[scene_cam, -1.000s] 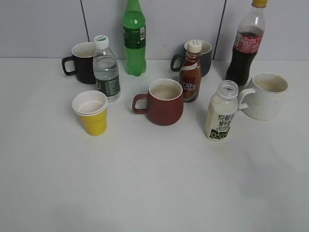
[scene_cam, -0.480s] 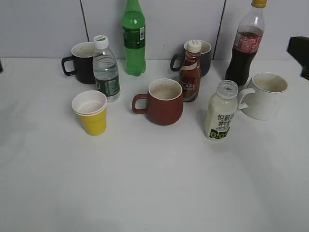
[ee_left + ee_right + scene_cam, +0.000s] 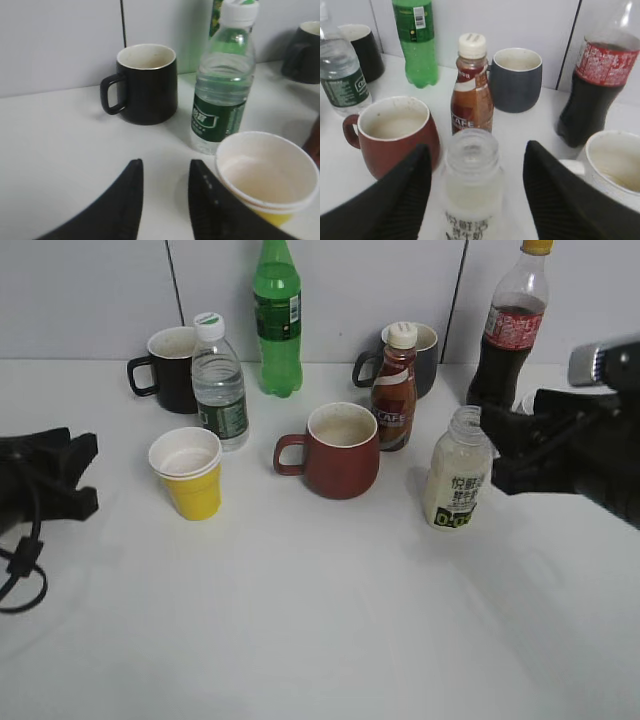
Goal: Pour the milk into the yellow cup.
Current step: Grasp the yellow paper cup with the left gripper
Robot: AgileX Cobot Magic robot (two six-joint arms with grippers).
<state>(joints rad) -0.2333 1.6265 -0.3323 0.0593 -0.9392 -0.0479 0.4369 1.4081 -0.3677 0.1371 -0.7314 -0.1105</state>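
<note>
Right pincer (image 3: 475, 195) open, nearing the milk (image 3: 458, 472) bottle, not gripping yet. I'm on approach-to-grasp; next: close, lift. Left pincer (image 3: 165, 200) open beside the yellow cup (image 3: 188, 472), far left on table (image 3: 300, 620).

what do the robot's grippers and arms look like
Both grippers, left and right, are matte black with curved, tapering fingers whose inner faces are finely ribbed. A black cable loops beside the left arm; a grey metal part tops the right arm.
</note>
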